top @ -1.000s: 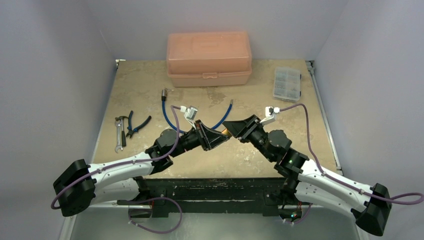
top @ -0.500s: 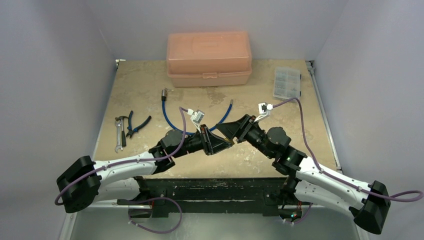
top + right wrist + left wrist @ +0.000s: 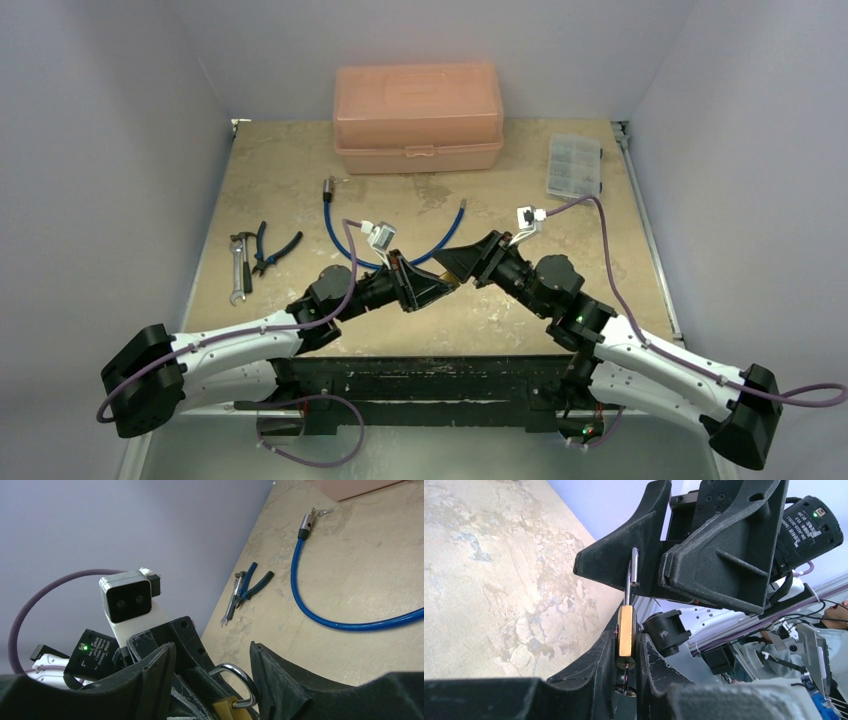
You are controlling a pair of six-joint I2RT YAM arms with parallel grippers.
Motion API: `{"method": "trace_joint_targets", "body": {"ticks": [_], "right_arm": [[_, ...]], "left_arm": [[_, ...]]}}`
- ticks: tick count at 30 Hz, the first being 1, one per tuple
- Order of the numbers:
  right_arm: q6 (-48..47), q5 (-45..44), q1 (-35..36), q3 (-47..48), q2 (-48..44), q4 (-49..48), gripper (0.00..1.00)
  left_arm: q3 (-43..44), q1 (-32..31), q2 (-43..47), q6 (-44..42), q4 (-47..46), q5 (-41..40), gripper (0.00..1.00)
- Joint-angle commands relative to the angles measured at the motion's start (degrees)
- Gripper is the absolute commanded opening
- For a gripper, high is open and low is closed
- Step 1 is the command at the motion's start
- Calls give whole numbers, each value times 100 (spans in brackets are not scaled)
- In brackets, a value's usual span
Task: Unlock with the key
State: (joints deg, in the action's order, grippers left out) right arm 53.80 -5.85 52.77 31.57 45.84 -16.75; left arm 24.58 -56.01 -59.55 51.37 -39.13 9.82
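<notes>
My left gripper [image 3: 628,631] is shut on the body of a small brass padlock [image 3: 626,625] and holds it above the table. The tiny silver key [image 3: 626,677] sticks in the keyhole at the padlock's base, its ring hanging between my fingers. The silver shackle [image 3: 631,575] points up to my right gripper's fingers [image 3: 719,550]. In the right wrist view my right gripper [image 3: 212,652] is open, its fingers on either side of the shackle [image 3: 240,677], the right one close against it. In the top view both grippers [image 3: 440,285] [image 3: 458,265] meet at mid-table and partly hide the padlock.
A peach toolbox [image 3: 418,118] stands at the back. A clear parts box [image 3: 575,167] is at the back right. A blue cable [image 3: 340,235] curves behind the grippers and shows in the right wrist view [image 3: 320,617]. Pliers [image 3: 272,250] and a wrench [image 3: 238,268] lie at the left.
The two grippers have shifted a little where they meet: the left moved right and nearer, the right moved left. The left wrist has since eased back left a little.
</notes>
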Motion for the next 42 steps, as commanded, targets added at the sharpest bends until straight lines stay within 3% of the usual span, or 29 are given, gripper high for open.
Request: {"method": "trace_joint_targets", "body": {"ticks": [1,14,27,31,35,37,39,42], "right_arm": [[-252,57,22,187,-130,74,62],[-955,570,22,225,-259,127,47],[-1208,1055,22,372,75,170,41],[-1216,1128,22,401,133,156,29],[-1188,1121,22,406,152,146,6],[-1179,1121,22,412,161,153,0],[-1170,1100,22,432,170,186,0],[-1155,1033,22,448,178,230,0]], "left_arm": [[-15,0,313,-209,-187,-277,0],[140,11,576,-417,204,-411,0],[188,10,792,-634,404,-330,0],[221,11,878,-731,544,-348,0],[258,11,909,-824,712,-399,0],[320,11,910,-891,857,-416,0],[372,11,924,-960,1023,-420,10],[451,11,1014,-1073,1316,-475,42]]}}
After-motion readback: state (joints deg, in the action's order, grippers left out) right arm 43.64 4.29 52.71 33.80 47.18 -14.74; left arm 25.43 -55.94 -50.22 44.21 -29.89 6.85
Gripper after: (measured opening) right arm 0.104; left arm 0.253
